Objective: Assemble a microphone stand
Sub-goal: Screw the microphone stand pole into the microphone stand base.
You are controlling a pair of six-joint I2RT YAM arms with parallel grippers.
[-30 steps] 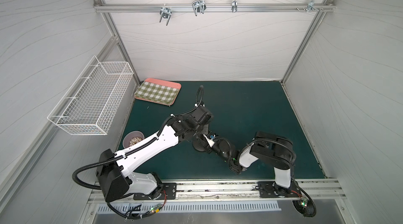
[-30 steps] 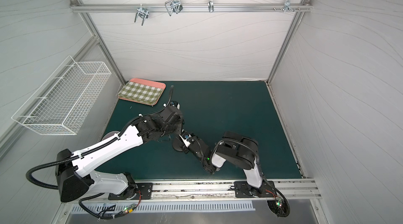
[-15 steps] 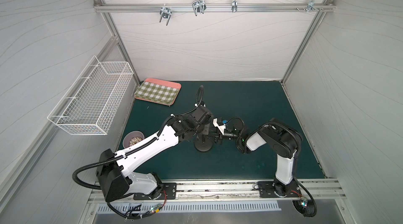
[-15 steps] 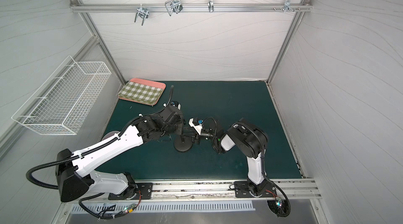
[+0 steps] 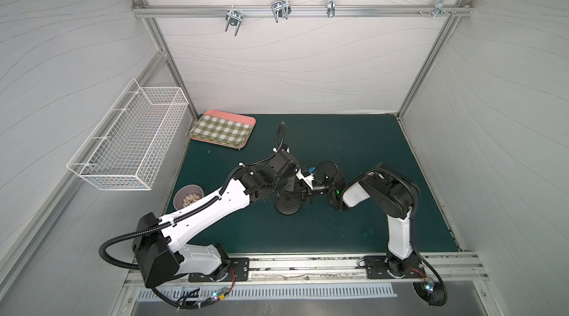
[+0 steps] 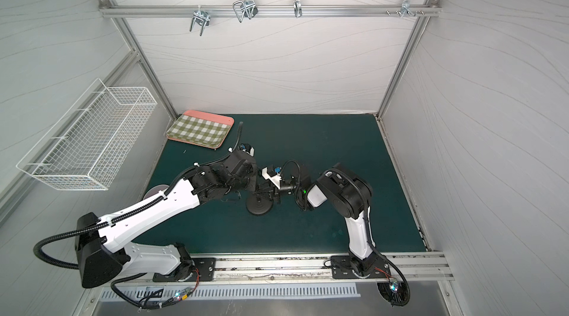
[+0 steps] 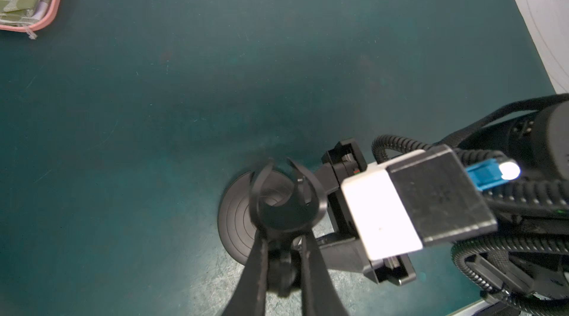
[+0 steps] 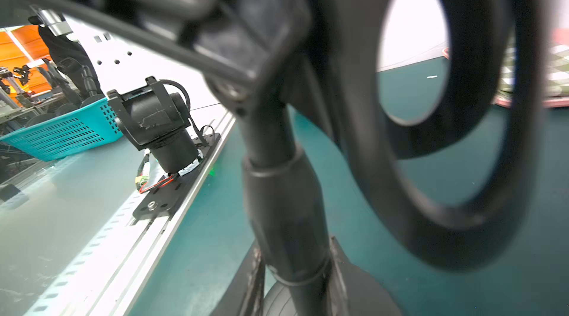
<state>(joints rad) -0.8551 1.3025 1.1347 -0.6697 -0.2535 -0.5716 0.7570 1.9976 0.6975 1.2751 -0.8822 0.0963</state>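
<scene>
The microphone stand's round black base [image 5: 288,205] [image 6: 259,205] lies on the green mat. Its rod [image 8: 283,191] stands upright over the base's dome [image 7: 237,222], with the U-shaped clip [image 7: 284,203] on top. Whether the rod's foot sits in the centre hole is hidden. My left gripper [image 7: 283,237] comes down from above and is shut on the rod just under the clip. My right gripper [image 8: 295,256] reaches in level from the right [image 5: 303,196], lower on the rod. One of its fingers [image 8: 257,271] lies against each side of the rod's thicker part.
A checked tray [image 5: 222,129] lies at the back left of the mat. A small bowl [image 5: 188,200] stands near the left wall, under a white wire basket [image 5: 129,142]. The metal base rail [image 5: 308,268] runs along the front edge.
My right arm has swung from the front of the base round to its right side and moved in on the rod, its jaws closing. The left arm has kept still on the rod.
</scene>
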